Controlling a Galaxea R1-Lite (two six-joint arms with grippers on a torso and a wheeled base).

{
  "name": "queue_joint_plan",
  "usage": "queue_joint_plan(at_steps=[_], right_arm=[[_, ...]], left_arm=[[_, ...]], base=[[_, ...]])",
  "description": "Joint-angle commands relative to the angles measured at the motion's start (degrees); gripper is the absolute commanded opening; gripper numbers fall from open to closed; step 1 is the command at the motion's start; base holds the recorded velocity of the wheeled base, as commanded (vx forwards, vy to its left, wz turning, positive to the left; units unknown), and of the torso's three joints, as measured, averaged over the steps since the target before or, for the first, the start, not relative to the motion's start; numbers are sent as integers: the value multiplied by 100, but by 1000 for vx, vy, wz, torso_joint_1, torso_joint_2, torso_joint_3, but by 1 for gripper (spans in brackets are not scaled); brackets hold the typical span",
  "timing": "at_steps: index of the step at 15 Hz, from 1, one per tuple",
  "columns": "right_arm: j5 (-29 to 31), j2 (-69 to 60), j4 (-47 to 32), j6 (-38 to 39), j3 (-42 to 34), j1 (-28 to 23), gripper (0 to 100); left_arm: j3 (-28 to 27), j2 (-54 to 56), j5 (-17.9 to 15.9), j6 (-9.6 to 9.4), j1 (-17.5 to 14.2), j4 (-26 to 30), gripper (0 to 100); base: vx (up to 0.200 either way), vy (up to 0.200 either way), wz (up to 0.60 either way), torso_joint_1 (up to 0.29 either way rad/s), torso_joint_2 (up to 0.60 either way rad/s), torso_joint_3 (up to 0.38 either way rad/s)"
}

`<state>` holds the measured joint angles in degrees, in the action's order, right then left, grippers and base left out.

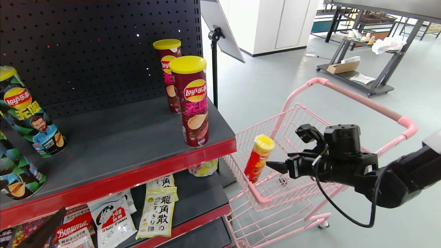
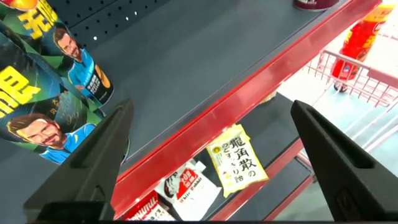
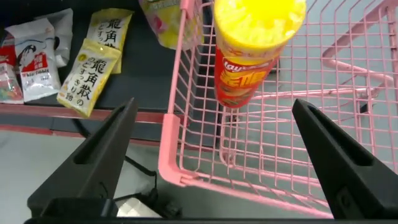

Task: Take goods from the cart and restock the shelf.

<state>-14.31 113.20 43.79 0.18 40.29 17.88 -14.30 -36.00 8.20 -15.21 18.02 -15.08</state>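
1. A slim red cardboard chip can with a yellow lid (image 1: 259, 158) leans tilted inside the pink wire shopping cart (image 1: 358, 98), against the basket corner nearest the shelf.
2. The right claw (image 1: 286, 148) hangs over the cart's basket, just beside the can – fingers spread wide, gripping nothing.
3. The left claw (image 2: 211, 106) is on the shelf side of the cart, over the dark grey shelf board with its red front lip (image 2: 249, 93) – wide open, empty.
4. Two maroon yellow-lidded chip cans (image 1: 191, 100) stand upright on the board's end nearest the cart.

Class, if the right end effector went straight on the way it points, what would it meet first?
Probably the red cylindrical crisp can with yellow lid standing in the pink wire cart.
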Motion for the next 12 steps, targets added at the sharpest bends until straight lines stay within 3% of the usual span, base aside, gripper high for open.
queue_joint_plan(at_steps=[1,4,12], right_arm=[[-10,554,16,70,357,31,100],[-1,1055,16,210,919,-4,100],[7,1872,402,228,1491,-39,100]], left_arm=[[-3,-21,6,1,0,40,100],[-3,-48,6,1,0,137,100],[-47,-153,32,1,-9,137,100]], base=[[0,0,0,0,0,0],[0,0,0,0,0,0],[0,0,0,0,0,0]])
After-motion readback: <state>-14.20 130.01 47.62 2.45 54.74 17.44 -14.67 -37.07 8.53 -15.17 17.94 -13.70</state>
